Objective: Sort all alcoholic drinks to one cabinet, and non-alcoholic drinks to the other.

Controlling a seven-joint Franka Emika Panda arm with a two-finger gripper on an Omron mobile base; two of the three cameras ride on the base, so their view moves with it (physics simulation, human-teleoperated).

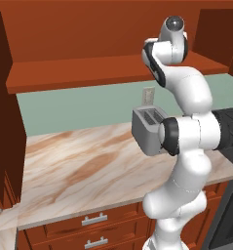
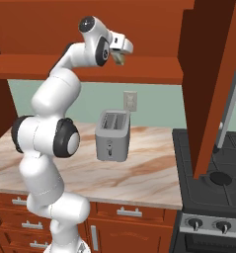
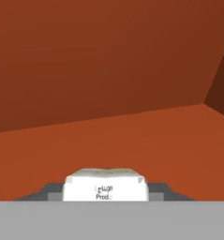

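**Carton in gripper, up at cabinet shelf**

- Arm (image 2: 50, 123) is raised high, hand reaching into the open cabinet (image 2: 154, 29) above the worktop (image 2: 139, 173).
- Gripper (image 2: 120, 58) is clamped on the carton (image 3: 105, 186); jaws partway in, a dark finger (image 3: 48, 191) on each side of it.
- Hand view: cream-white carton sits btwn the fingers at bottom centre, small print on its near face. Beyond it is the red-brown shelf (image 3: 132, 140), then the cabinet back wall; side wall at far right.
- Right base view: a pale bit of carton shows under the white hand, just above the shelf front edge. Can't tell if it touches the plank or hangs clear.
- Left base view: top of arm (image 1: 186, 97) is in front of the shelf (image 1: 88, 73); gripper itself is hidden behind the wrist joint.
- Toaster (image 2: 112, 134) stands on the marble worktop below the hand, near the back wall, wall outlet (image 2: 130, 101) right behind it.
- Stove (image 2: 213, 173) is at the worktop's right end; open cabinet door (image 2: 213, 84) hangs over it.
- Drawers (image 1: 96, 219) w/ metal handles run under the worktop.
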